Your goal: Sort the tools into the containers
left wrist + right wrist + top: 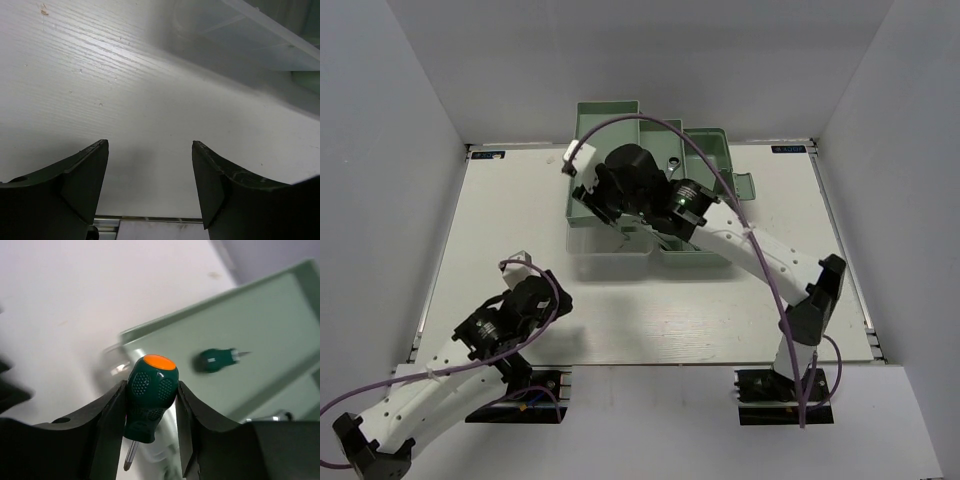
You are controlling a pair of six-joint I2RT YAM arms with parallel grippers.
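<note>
From above, the right arm [760, 255] reached across the worktop [670, 310] and hung over the left end of the pale green toolbox [705, 150], which stood open at the far edge. The left arm [440, 385] was folded low near its own base, well apart from the box.

From the left wrist, the left pincer [150, 145] was spread wide with nothing between its fingers, just above bare worktop.

From the right wrist, the right pincer [151, 387] was pinching a stubby screwdriver [150, 405] by its green handle, orange cap towards the camera and blade pointing down. It hung about over the near rim of a tray [280, 315], where a second screwdriver [217, 361] already lay.

The risk, as I judged it, was letting go too near that rim. The blade could catch the edge and tip the tool out onto the worktop. The rounded handle might also twist in the grip, or land on the other screwdriver and roll.
</note>
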